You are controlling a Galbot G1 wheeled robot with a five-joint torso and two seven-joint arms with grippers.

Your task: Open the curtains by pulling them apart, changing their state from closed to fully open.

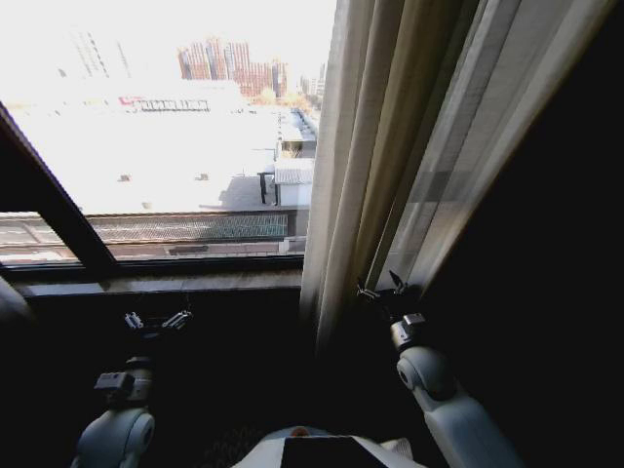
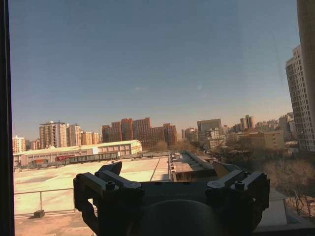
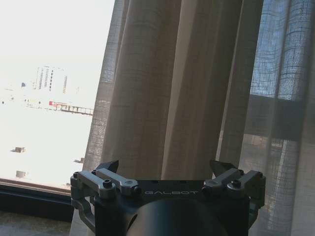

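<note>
The curtains (image 1: 390,146) hang bunched right of centre in the head view. The right gripper (image 1: 382,288), jaws wide, faces their folds; it should close on the thick edge. The left gripper (image 1: 156,320) idles lower left, jaws wide.

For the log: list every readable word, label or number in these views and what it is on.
"GALBOT": on the right gripper body, facing the curtain.
Red sign on a distant building: too small to read.
Dark lettering on a rooftop building: too blurred to read.
</note>
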